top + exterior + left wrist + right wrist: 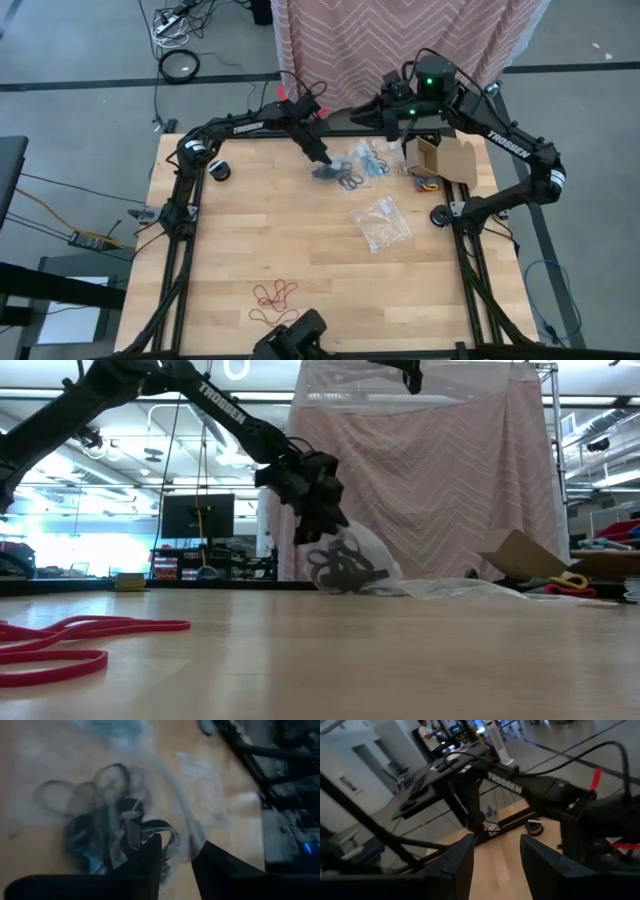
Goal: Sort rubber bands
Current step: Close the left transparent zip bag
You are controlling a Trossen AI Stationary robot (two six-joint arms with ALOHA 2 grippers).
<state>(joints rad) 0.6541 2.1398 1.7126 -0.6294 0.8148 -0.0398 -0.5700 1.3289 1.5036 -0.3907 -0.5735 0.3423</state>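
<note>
The big wooden table (pixel 240 240) fills the high view. The left arm reaches in from ten o'clock toward the middle of the far side. The left gripper (pixel 322 160) is down at a clear plastic bag (pixel 372 560) there, and its fingers (pixel 150 857) are opening over the crinkly plastic. Black rubber bands (pixel 107 782) sit inside that bag. Teal-blue rubber bands (pixel 377 163) lie just beside it, toward three o'clock.

The right arm waits high up at one o'clock. The right gripper (pixel 495 857) hangs in the air with its fingers spread apart and nothing between them.

A cardboard box (pixel 440 158) sits at two o'clock. A second clear bag (pixel 382 222) lies flat near the middle of the table. Red rubber bands (pixel 273 294) lie at six o'clock, well apart from the bags.
</note>
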